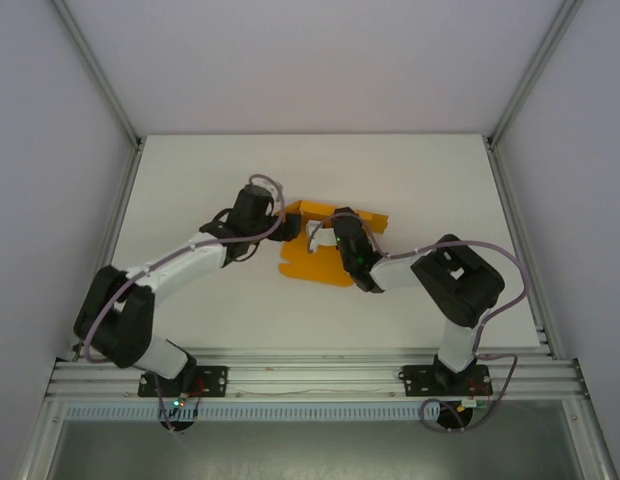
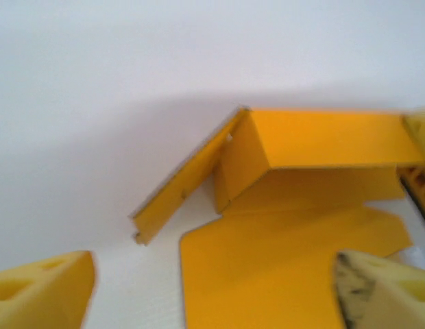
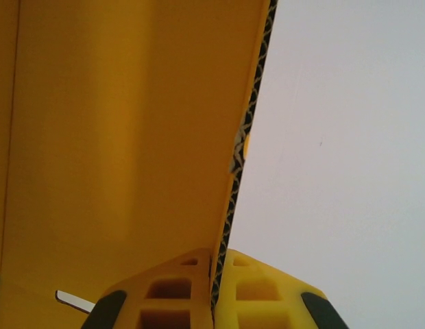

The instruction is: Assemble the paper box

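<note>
1 paper box [image 1: 315,262], left hand [image 2: 212,291] spread, right hand [image 3: 216,288] pinching it

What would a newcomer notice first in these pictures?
The orange-yellow thin-card paper box, half folded with one wall raised, lies in the middle of the white table. The right gripper is shut on the edge of one of its panels, while the left gripper stands open, facing the box's left end.

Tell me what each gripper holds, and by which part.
Right gripper: fingers shut on an upright panel's edge of the orange-yellow thin card box. Left gripper: open, holding nothing.
</note>
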You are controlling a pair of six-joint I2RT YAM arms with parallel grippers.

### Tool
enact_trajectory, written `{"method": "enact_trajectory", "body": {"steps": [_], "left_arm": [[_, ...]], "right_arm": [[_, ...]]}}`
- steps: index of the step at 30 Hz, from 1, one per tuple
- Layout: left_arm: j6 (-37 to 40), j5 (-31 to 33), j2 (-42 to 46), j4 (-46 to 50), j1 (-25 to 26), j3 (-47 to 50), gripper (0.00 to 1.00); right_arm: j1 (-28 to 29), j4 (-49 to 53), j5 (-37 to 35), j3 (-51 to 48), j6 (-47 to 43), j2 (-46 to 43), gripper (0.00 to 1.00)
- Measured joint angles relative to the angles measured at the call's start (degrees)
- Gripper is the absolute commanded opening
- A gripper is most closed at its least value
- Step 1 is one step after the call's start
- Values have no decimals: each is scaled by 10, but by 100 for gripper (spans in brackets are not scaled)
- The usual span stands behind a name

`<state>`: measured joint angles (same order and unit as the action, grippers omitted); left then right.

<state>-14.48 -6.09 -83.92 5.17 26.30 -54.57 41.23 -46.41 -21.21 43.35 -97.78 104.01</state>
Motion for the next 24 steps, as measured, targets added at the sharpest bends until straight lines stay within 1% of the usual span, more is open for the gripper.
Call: {"method": "enact_trajectory", "body": {"steps": [3,5,7,9,10,13,15,17,21,24], "left_arm": [[-19,6,17,1,-43,0,100],[-32,6,2,-2,-83,-3,100],[-37,5,-38,-2,-114,-18,99],[-35,-1,-96,0,-134,-51,92],[-29,-12,-124,0,-137,-69,91],[-6,-83,-178,-11,-133,-92,87],[13,-137,-189,-19,-124,-86,85],[33,-172,-187,-33,-108,-73,85],[66,-203,-184,-58,-68,-44,82],[82,-209,-187,-64,-46,-33,81]], "right_arm": [[0,0,0,0,0,0,0],[0,0,0,0,0,0,0],[0,0,0,0,0,0,0],[0,0,0,0,0,0,0],[0,0,0,0,0,0,0],[0,3,-1,2,3,0,0],[0,7,-2,4,7,0,0],[0,10,-3,5,10,0,0],[0,16,-2,5,13,-3,0],[0,17,-2,5,13,-4,0]]}}
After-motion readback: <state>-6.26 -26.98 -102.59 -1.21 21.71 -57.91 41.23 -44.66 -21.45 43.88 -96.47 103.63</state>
